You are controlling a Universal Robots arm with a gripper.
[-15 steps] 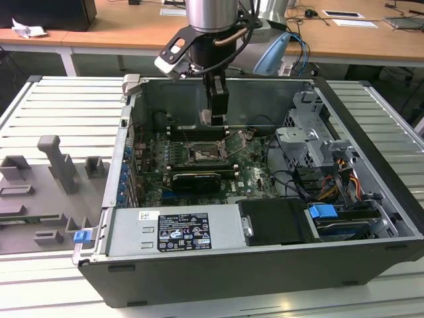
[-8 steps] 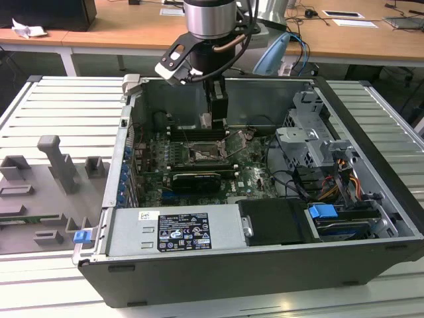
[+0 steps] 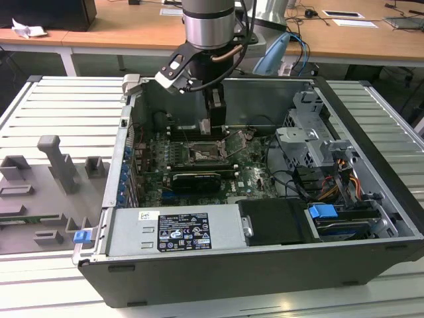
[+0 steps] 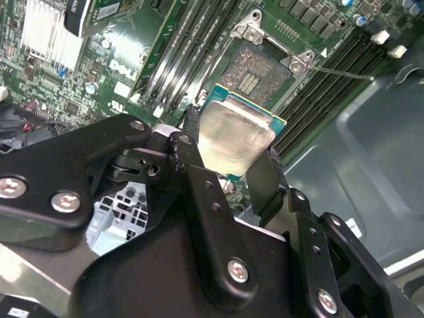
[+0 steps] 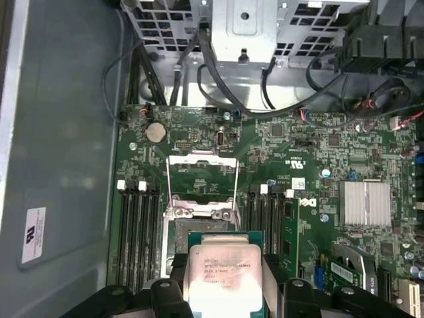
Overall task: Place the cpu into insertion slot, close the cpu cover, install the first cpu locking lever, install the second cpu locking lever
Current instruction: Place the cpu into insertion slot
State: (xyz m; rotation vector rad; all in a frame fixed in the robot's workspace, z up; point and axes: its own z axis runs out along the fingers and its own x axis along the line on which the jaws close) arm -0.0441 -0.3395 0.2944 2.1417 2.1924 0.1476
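While clenching the cpu (image 4: 233,136) in the pincer (image 4: 228,156) near the bare slot (image 4: 255,76), cover (image 5: 202,175) raised, best to keep it level, square it to the slot, and lower gently without force.

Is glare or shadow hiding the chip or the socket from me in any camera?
Second wrist view: glare whitens the top of the chip, while the socket beyond it is evenly lit. First wrist view: the chip top is washed out bright, the raised cover is readable. Exterior view: the socket lies in dim shade inside the case.
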